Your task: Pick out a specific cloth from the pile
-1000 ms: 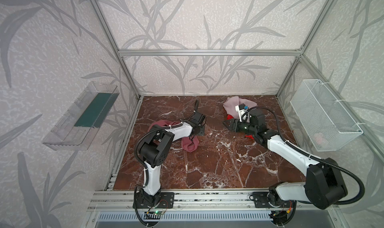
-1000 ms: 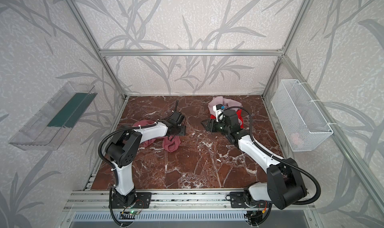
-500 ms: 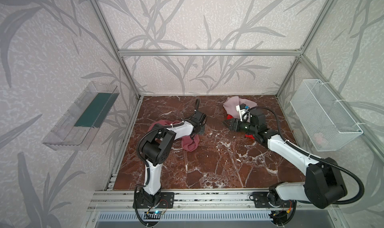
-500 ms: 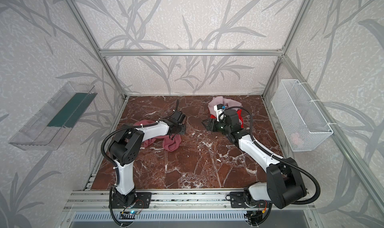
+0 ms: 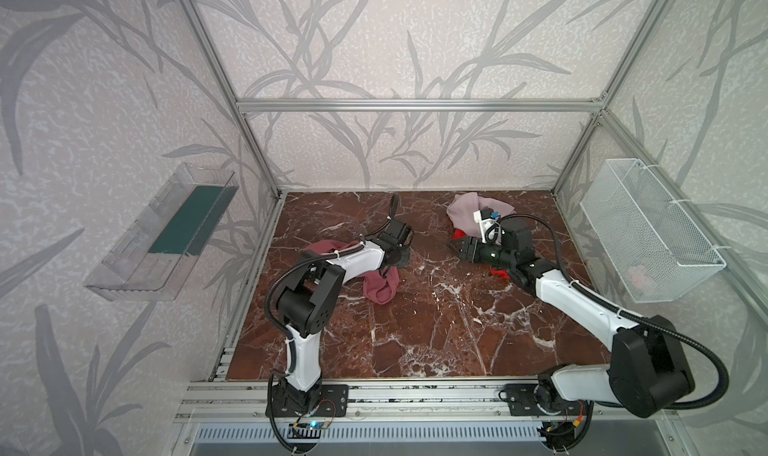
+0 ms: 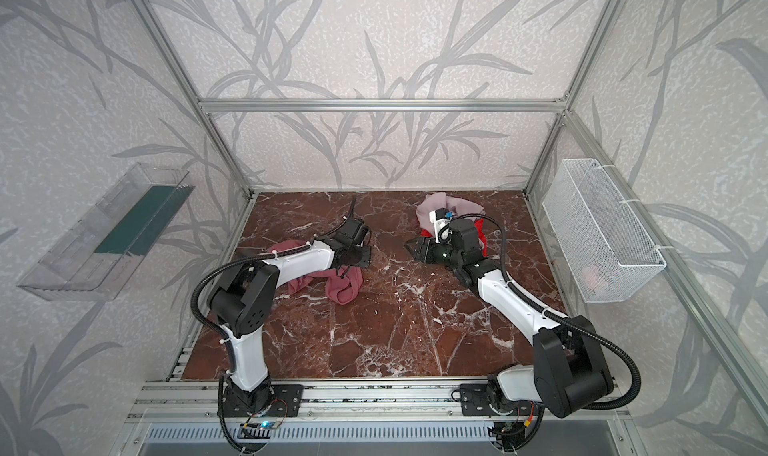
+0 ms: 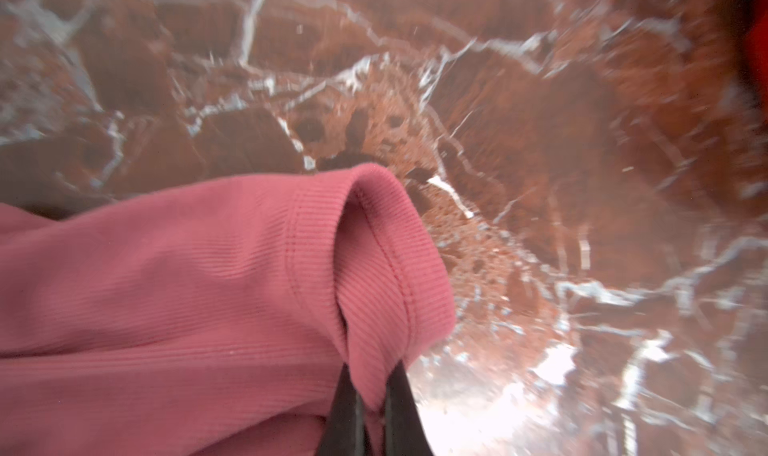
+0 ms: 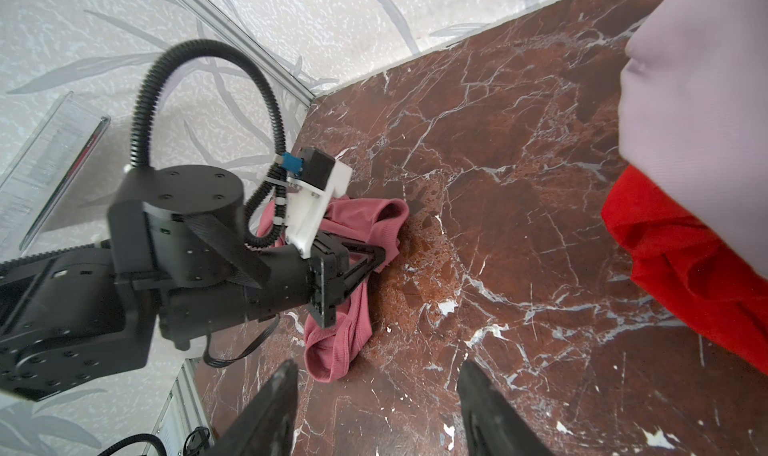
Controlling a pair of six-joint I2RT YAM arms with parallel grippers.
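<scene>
Pinches the ribbed hem of the cloth (image 7: pixel 187 267) in the clenched left gripper (image 7: pixel 370 370), low over the marble floor (image 5: pixel 436 329), well apart from the pile (image 5: pixel 463 211). Holds the right gripper (image 8: pixel 378 366) spread and empty beside the pile.

the cloth (image 5: pixel 380 288) lies left on the table (image 5: pixel 436 329), well apart from the pile (image 5: pixel 465 213) back right.
</scene>
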